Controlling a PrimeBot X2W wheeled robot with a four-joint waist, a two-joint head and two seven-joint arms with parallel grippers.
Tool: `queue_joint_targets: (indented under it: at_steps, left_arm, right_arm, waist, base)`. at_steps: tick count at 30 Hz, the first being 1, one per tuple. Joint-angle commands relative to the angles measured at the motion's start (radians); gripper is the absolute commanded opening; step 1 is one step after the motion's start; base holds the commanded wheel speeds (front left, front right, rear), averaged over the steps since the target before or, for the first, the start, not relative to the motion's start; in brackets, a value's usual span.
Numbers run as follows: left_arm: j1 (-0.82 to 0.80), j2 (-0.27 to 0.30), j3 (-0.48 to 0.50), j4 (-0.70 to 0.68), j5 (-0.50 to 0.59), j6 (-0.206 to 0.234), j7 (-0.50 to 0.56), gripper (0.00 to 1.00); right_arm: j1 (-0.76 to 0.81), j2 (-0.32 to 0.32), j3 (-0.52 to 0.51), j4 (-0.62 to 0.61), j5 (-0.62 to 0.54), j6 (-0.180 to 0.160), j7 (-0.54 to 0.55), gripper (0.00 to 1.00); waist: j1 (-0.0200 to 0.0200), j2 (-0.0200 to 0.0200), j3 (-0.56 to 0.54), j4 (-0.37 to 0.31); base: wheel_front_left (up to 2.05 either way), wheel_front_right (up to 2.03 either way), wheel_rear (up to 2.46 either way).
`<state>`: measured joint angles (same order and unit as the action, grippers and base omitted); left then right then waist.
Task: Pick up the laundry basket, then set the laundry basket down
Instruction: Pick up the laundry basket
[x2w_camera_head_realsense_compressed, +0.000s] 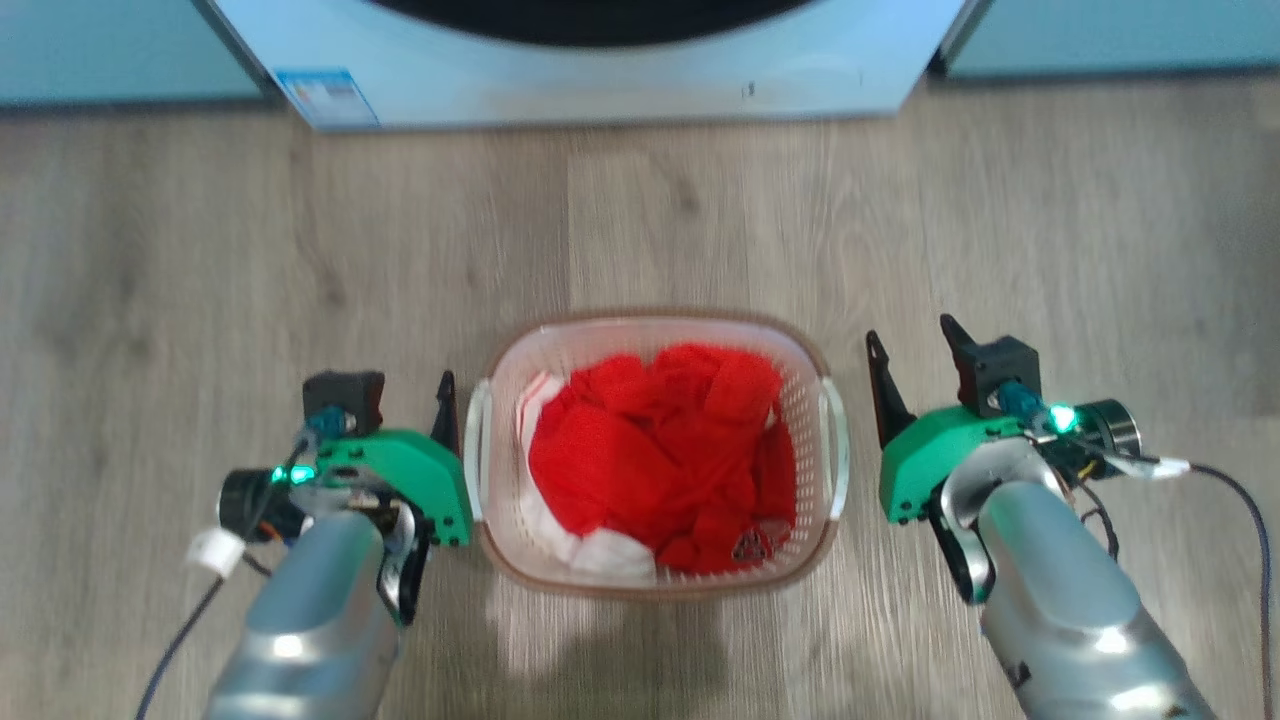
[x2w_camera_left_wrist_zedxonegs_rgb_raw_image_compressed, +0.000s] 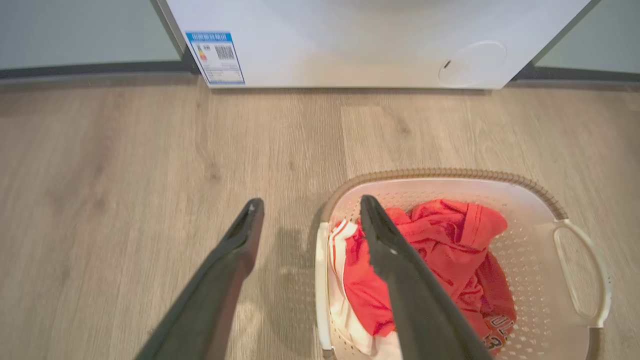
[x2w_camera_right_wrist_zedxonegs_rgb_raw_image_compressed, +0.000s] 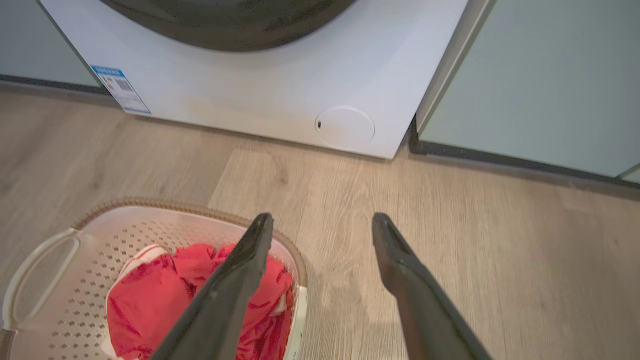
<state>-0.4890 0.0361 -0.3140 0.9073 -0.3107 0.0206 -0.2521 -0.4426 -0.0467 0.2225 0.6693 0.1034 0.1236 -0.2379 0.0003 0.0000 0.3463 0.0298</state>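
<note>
The laundry basket (x2w_camera_head_realsense_compressed: 650, 320) is lying lower centre, long axis across the frame, between two wide-open grippers; the left gripper (x2w_camera_head_realsense_compressed: 395, 385) is hanging closer than the right gripper (x2w_camera_head_realsense_compressed: 910, 335).

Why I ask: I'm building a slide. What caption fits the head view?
Open left claw and right claw flank a laundry basket of red clothes on wood floor before a washing machine.

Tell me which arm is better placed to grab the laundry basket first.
Left, slightly. The open left gripper sits close beside the laundry basket at its left handle; the open right gripper stands apart from the right handle.
</note>
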Motion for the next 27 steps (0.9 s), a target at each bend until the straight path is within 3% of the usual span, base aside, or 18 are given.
queue_joint_targets:
  at_steps: [1,12,20,27]
  left_arm:
    - [-0.047,0.014,0.029,0.017,0.005,-0.011,-0.010,1.00]
    - [-0.232,0.025,-0.010,0.322,0.036,-0.090,-0.006,1.00]
    - [-0.292,0.021,-0.058,0.371,0.042,-0.131,0.075,1.00]
    - [-0.321,0.027,-0.093,0.380,0.049,-0.142,0.135,1.00]
  right_arm:
    - [-0.027,-0.004,0.030,0.005,0.009,0.007,0.000,1.00]
    - [-0.180,-0.004,0.120,0.224,0.129,0.007,0.029,1.00]
    - [-0.244,-0.004,0.228,0.289,0.262,0.007,0.073,1.00]
    - [-0.292,-0.004,0.304,0.329,0.363,0.007,0.118,1.00]
  waist:
    - [-0.0003,0.0000,0.115,-0.017]
    - [-0.0003,0.0000,0.279,-0.043]
    - [-0.0003,0.0000,0.350,-0.048]
    - [-0.0003,0.0000,0.398,-0.052]
  base:
    - [0.00,0.00,0.00]
    - [0.00,0.00,0.00]
    - [0.00,0.00,0.00]
    - [0.00,0.00,0.00]
